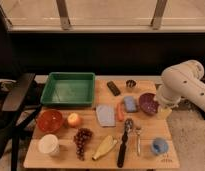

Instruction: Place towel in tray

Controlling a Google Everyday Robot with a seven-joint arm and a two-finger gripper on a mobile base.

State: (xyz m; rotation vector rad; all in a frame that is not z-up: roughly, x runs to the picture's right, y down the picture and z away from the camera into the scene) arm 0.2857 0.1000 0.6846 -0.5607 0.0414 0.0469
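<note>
The towel [105, 115], a pale grey-blue folded cloth, lies flat near the middle of the wooden table. The green tray [50, 90] stands at the table's back left and holds nothing. My white arm [183, 85] comes in from the right. Its gripper [163, 111] hangs at the table's right edge beside a purple bowl [148, 103], well to the right of the towel and apart from it.
A blue sponge [130, 103] and a carrot [120, 111] lie right of the towel. An orange-red bowl [50, 120], a peach [73, 119], grapes [83, 140], a banana [105, 147], a white cup [48, 145], utensils [124, 140] and a blue cup [158, 146] fill the front. A chair [16, 100] stands at the left.
</note>
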